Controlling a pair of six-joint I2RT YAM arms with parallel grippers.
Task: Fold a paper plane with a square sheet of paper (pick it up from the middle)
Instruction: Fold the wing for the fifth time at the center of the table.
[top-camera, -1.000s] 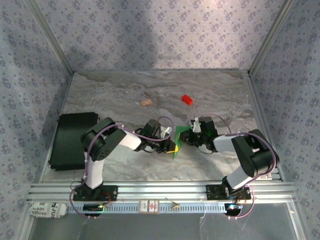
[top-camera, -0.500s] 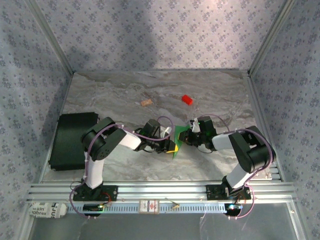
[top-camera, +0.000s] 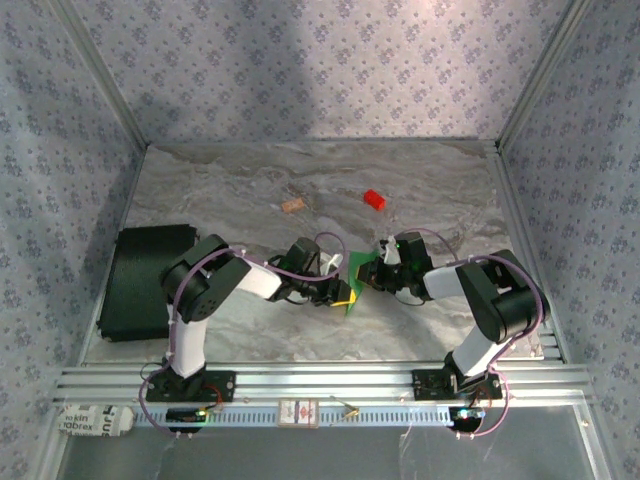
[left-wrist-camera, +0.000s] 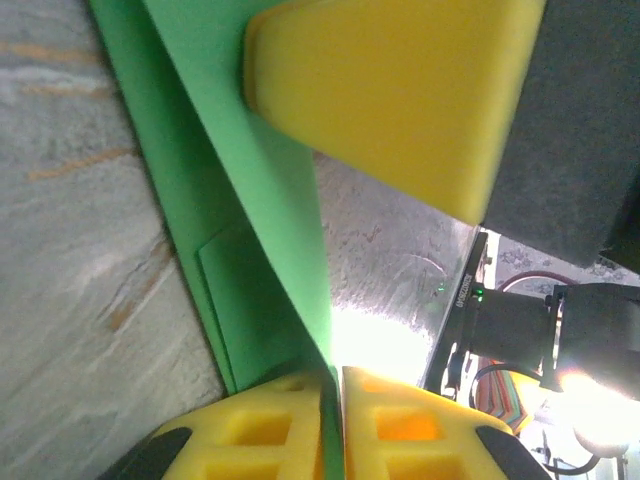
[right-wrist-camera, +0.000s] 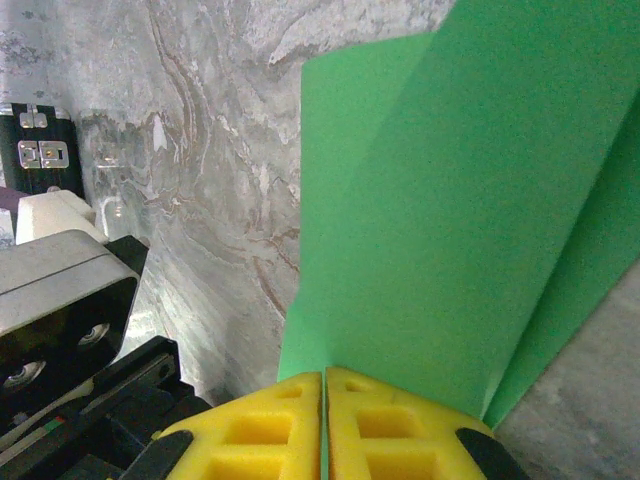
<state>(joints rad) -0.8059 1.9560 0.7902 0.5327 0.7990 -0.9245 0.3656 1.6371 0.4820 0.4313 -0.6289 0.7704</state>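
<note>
Entry: green paper (top-camera: 360, 266), part-folded, sits between my left gripper (left-wrist-camera: 335, 420) and right gripper (right-wrist-camera: 324, 415), the right one clamped on its edge, the left one slightly open around it.

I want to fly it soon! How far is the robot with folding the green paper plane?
Not finished yet. Done: the green paper is already creased, with layers overlapping. In hand: the left gripper is slightly open around it and the right gripper is shut on it. Left: it has no narrow pointed shape, so more folds look needed.
</note>
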